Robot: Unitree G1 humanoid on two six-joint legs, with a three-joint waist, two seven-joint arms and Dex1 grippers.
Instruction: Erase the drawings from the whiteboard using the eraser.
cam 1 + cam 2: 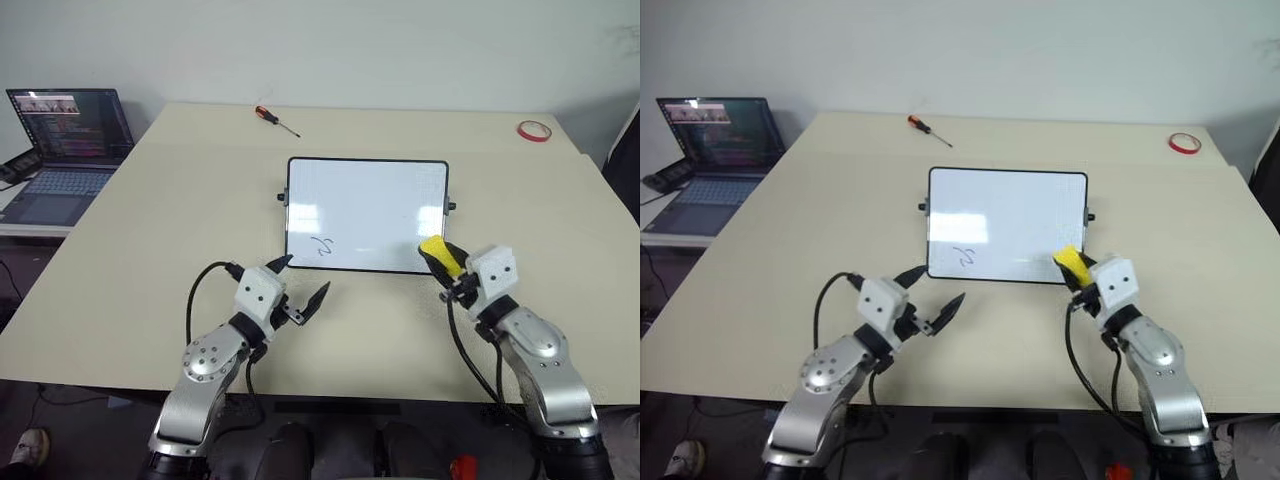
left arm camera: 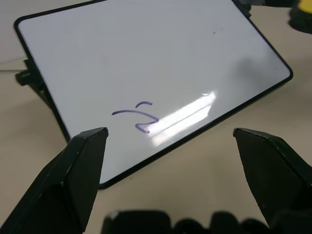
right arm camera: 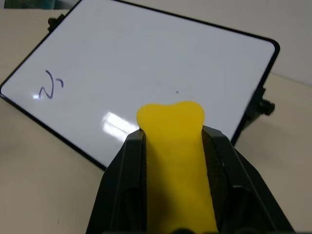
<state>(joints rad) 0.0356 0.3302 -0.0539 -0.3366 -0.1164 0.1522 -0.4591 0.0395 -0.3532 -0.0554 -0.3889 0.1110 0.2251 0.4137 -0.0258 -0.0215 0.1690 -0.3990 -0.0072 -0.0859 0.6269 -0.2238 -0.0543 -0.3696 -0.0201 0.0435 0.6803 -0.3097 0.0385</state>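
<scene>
Right hand (image 1: 441, 262) clamps the yellow eraser (image 3: 176, 161) at the whiteboard's (image 1: 366, 213) near corner. Left hand (image 1: 298, 282) gapes wide, empty.

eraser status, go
Right gripper shut on eraser at whiteboard corner. Left gripper open, empty. One scribble left, path clear.

Whiteboard (image 2: 146, 63) with one blue scribble (image 2: 138, 116) near its edge, left end effector (image 2: 170, 141) spread apart before it

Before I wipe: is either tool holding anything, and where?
Right tool pinches the yellow eraser by its long sides, tip protruding. Left tool is open, holding nothing.
</scene>
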